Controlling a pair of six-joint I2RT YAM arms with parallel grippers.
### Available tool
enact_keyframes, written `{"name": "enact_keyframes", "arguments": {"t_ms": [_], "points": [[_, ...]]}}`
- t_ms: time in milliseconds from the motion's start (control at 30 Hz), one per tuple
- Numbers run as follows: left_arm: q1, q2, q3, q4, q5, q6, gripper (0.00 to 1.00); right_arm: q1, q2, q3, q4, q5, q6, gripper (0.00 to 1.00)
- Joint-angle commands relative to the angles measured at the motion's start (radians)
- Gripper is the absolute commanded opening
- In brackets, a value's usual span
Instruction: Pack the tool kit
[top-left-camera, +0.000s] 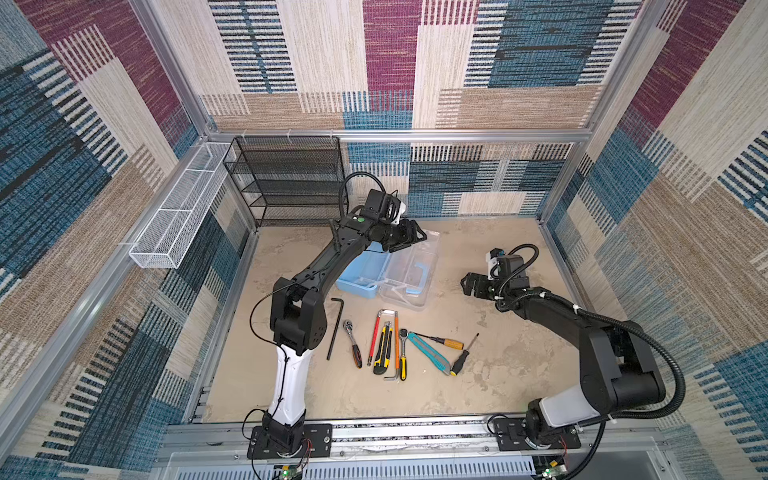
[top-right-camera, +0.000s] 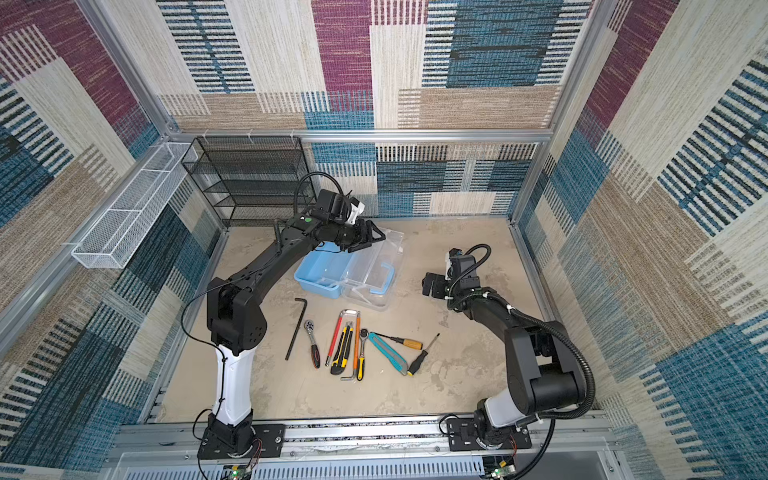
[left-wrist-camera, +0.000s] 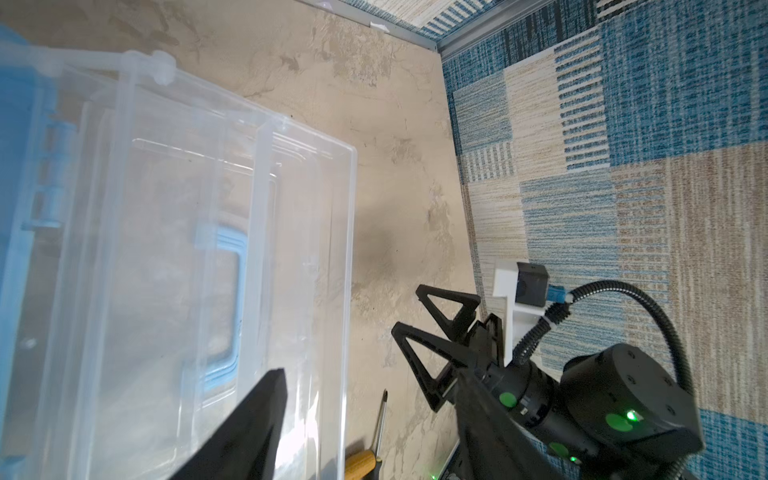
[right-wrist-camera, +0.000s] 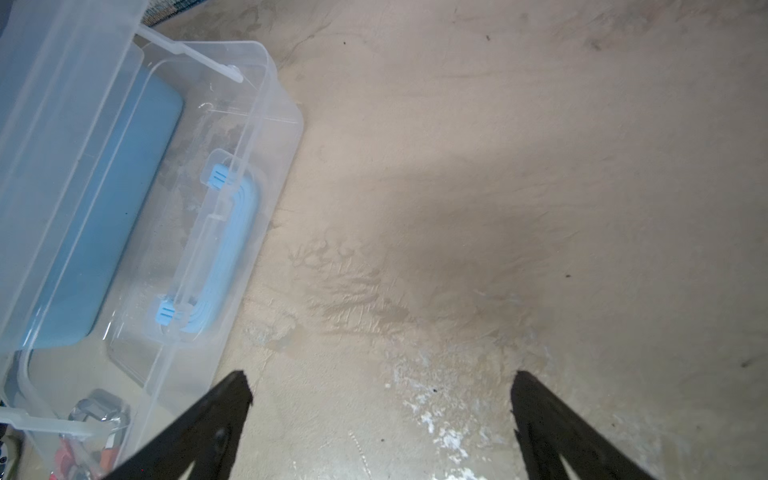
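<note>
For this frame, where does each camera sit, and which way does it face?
Both top views: high above the arm bases, looking down on the table, the open tool box and laid-out tools; both arms show whole.
Left wrist: on the left arm over the clear lid, looking down; both own fingers and the right gripper show.
Right wrist: on the right arm, low over bare table; its open fingers show, lid alongside.
Shared: both wrist views catch the lid's blue handle.

Left claw (top-left-camera: 411, 241) parted — right claw (right-wrist-camera: 380, 415) wide, empty.
</note>
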Motion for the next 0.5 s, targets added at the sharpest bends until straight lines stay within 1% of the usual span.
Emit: {"name": "enact_keyframes", "arguments": {"t_ms": [0, 167, 367, 467], "points": [[0.033, -0.054, -0.08, 0.014, -0.047, 0.061, 0.69, 0.001, 0.001, -0.003, 0.035, -0.039, 0.013, 1.0], [0.083, -0.124, -0.228, 0.043, -0.073, 0.088, 0.69, 0.001, 0.019, 0.006, 0.048, -0.064, 0.025, 1.0], [0.093, -0.113, -0.264, 0.017, -0.08, 0.109, 0.69, 0.001, 0.041, 0.022, 0.043, -0.072, 0.027, 1.0], [0.09, -0.102, -0.274, 0.019, -0.058, 0.097, 0.69, 0.001, 0.038, 0.022, 0.041, -0.067, 0.024, 1.0]]}}
